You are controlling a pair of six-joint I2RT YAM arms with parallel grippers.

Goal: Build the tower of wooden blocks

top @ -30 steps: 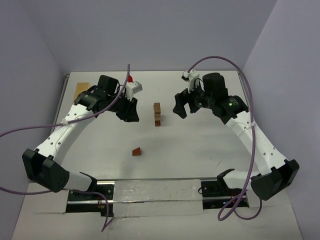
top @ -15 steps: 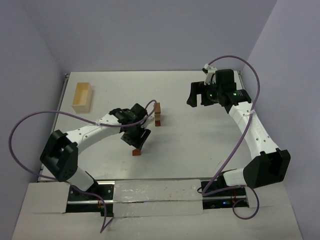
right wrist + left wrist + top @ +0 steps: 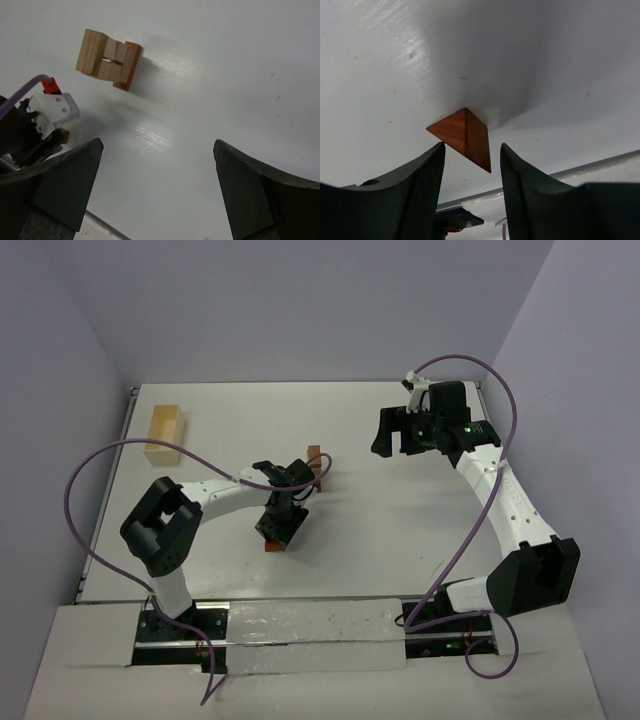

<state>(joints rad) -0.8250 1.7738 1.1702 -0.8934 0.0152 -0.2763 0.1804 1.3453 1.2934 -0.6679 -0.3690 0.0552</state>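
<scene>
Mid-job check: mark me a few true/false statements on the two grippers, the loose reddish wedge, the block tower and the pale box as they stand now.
1. The left gripper is open, with the reddish-brown wooden wedge block between its fingers. True.
2. The right gripper is shut on a block. False: it is open and empty, off to the right of the tower.
3. The tower of tan and reddish-brown wood blocks stands upright between the two grippers. True.
4. The pale wooden rectangular box touches the tower. False: it lies well apart, near the far left edge of the table.
5. The wedge block already tops the tower. False: it lies on the table, nearer the arm bases than the tower.
</scene>
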